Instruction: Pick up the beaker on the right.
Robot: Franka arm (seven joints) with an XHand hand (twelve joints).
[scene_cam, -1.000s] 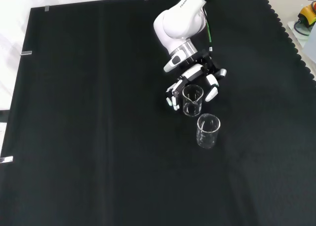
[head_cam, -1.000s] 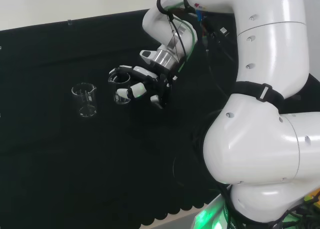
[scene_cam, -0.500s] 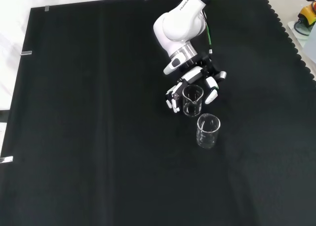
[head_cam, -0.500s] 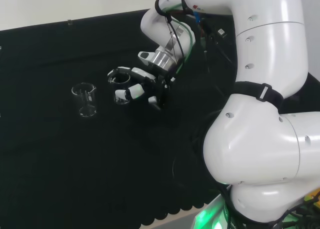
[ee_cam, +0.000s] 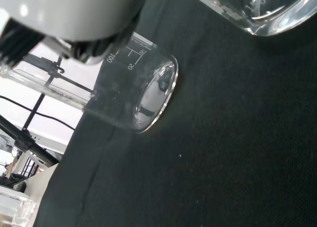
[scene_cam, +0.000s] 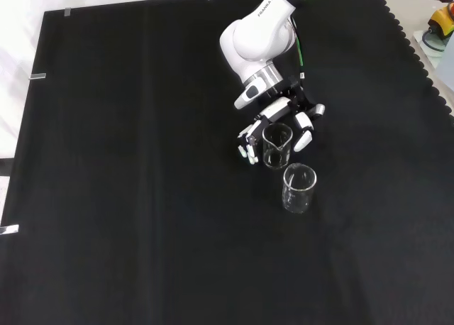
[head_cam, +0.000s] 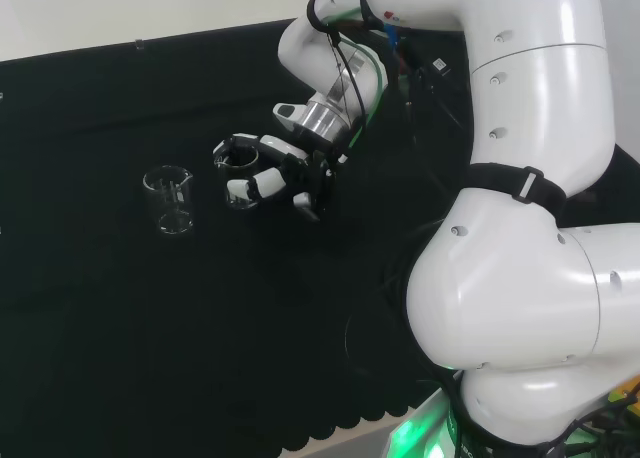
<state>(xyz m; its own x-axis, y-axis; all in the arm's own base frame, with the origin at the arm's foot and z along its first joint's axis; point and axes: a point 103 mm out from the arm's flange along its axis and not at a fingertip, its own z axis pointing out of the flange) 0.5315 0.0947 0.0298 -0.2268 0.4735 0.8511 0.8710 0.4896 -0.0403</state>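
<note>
Two clear glass beakers stand on the black cloth. In the head view the right-hand beaker [head_cam: 237,170] sits inside my hand [head_cam: 290,173], and the other beaker [head_cam: 170,200] stands apart to its left. In the front view the fingers [scene_cam: 247,146] lie to the left of the nearer-to-arm beaker [scene_cam: 277,145] and the thumb [scene_cam: 303,128] to its right, each with a narrow gap showing. That beaker rests upright on the cloth. The second beaker [scene_cam: 299,188] stands just below it. The wrist view shows a large beaker base [ee_cam: 267,9] close by and a marked beaker [ee_cam: 136,95] farther off.
The arm's white links [head_cam: 530,228] take up the right of the head view. The cloth's scalloped edge [scene_cam: 425,62] runs down the right of the front view, with small items [scene_cam: 438,27] beyond it. Bare cloth [scene_cam: 128,183] spreads to the left.
The hand has crept slightly left in the head view, closer round the right-hand beaker, and the fingers and thumb have drawn in a little. Both beakers stay where they were.
</note>
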